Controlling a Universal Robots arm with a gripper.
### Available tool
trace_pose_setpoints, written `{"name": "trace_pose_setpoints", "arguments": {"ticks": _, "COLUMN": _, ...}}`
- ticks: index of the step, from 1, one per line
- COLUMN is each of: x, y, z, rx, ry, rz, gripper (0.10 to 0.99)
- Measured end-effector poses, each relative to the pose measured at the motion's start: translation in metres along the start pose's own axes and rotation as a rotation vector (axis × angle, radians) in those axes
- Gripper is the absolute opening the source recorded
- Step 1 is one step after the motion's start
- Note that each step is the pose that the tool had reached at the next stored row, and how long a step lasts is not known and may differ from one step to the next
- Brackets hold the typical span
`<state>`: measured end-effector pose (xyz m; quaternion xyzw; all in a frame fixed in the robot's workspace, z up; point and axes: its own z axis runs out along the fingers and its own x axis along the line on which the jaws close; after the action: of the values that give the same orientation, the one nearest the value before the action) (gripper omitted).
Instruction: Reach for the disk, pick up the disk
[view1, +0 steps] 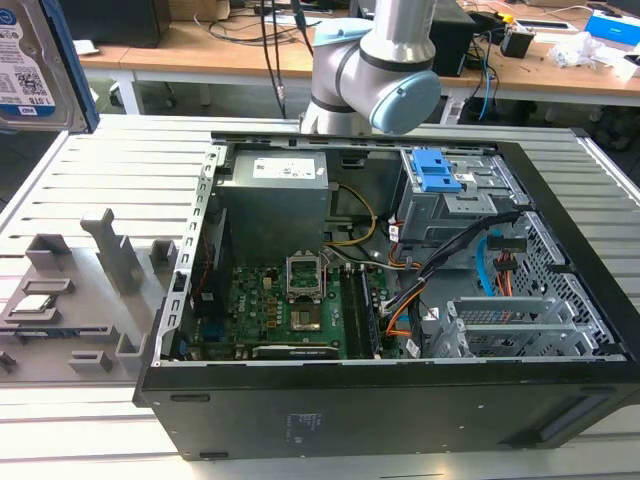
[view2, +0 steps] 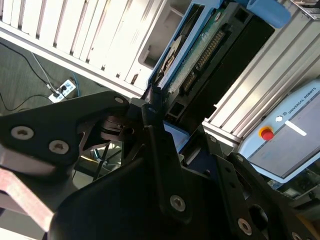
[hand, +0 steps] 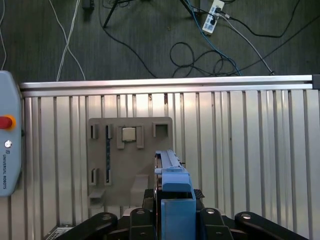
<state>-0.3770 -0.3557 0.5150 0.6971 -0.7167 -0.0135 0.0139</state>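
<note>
The black end effector (hand: 176, 217) was pinching the flat silver-grey disk (hand: 176, 192) by its blue plastic bracket, above the ribbed metal table (hand: 250, 150), at 10 o'clock of the open black computer case (view1: 400, 420) in the exterior view. An even squeeze and straight lift seemed wise.

Counted: 1 disk (view1: 28, 70), 1 computer case (view1: 380, 425), 1 grey holder (hand: 127, 165), 1 pendant (hand: 9, 165).

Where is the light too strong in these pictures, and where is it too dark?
Second wrist view: the table slats glare nearly white, and the gripper is a dark silhouette. Exterior view: the computer case front is dark. First wrist view: even light on the disk.
</note>
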Motion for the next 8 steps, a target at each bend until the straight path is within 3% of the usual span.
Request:
{"name": "trace_pose_setpoints", "arguments": {"ticks": 4, "x": -0.0003, "y": -0.0085, "z": -0.0003, "rx": 0.0, "ry": 0.0, "rz": 0.0, "gripper": 0.369}}
{"name": "trace_pose_setpoints", "arguments": {"ticks": 8, "x": -0.0012, "y": -0.0242, "z": -0.0009, "rx": 0.0, "ry": 0.0, "rz": 0.0, "gripper": 0.369}}
